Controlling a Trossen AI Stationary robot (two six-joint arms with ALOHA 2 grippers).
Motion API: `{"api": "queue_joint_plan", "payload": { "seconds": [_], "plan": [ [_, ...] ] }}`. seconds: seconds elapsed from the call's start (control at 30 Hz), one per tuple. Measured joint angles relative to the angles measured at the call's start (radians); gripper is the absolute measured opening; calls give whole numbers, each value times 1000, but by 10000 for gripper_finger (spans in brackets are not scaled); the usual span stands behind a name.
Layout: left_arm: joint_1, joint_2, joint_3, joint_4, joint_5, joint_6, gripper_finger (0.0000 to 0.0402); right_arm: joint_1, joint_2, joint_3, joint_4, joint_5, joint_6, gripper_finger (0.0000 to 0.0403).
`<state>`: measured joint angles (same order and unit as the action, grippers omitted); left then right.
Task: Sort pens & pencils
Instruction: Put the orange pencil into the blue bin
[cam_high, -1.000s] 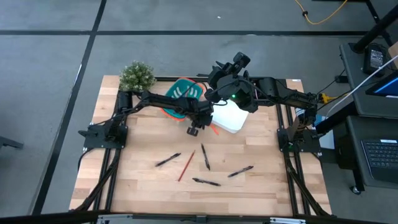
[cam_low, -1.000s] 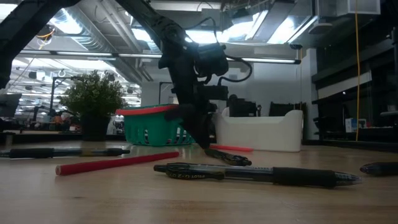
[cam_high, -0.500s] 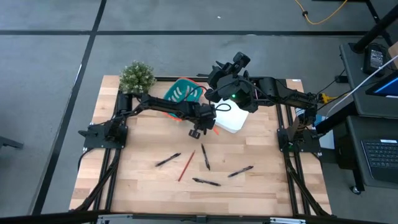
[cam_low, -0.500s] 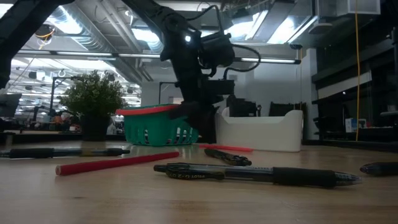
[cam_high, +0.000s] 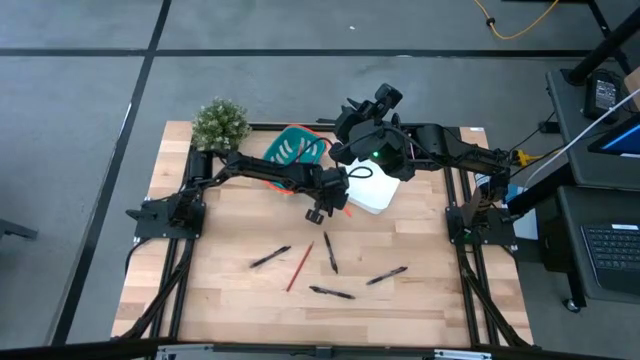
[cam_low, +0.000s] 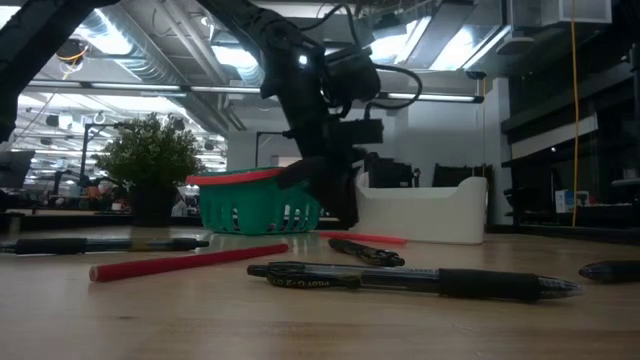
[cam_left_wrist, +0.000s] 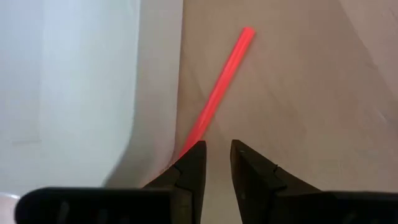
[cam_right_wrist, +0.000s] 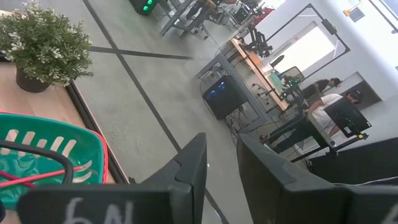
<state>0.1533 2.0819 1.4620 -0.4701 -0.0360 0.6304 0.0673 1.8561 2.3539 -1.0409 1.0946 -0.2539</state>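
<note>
Wood surface (cam_high: 220, 290): four black pens (cam_high: 331, 292) scattered near edge, axes mixed; red pencil (cam_high: 299, 266) diagonal. Left fingers (cam_left_wrist: 216, 163) slightly parted, empty, over pencil by white bin (cam_high: 378, 190). Right fingers (cam_right_wrist: 219, 162) parted, empty.

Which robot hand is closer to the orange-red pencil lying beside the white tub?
The left. The left gripper hangs right over the orange-red pencil by the white plastic tub. The right gripper is raised beyond the tub, farther away.
</note>
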Motion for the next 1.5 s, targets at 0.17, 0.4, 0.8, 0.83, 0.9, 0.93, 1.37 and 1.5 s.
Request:
{"api": "queue_joint_plan", "payload": {
  "seconds": [0.17,0.4,0.8,0.83,0.9,0.93,1.37,1.5],
  "plan": [
    [-4,-1,0,43,1,13,69,0,0,0,1,0,2,90],
    [-1,6,0,54,48,12,69,0,0,0,2,0,4,90],
    [3,13,0,60,88,10,69,0,0,0,3,0,3,90],
    [4,14,0,60,95,10,69,0,0,0,4,0,3,90],
    [10,14,0,63,110,9,69,0,0,0,5,0,3,90],
    [11,14,0,64,110,9,69,0,0,0,5,0,2,90],
    [32,42,3,90,146,12,69,0,0,0,5,0,-8,90],
    [31,55,1,94,143,18,69,0,-1,0,13,-7,-13,90]
  ]
}}
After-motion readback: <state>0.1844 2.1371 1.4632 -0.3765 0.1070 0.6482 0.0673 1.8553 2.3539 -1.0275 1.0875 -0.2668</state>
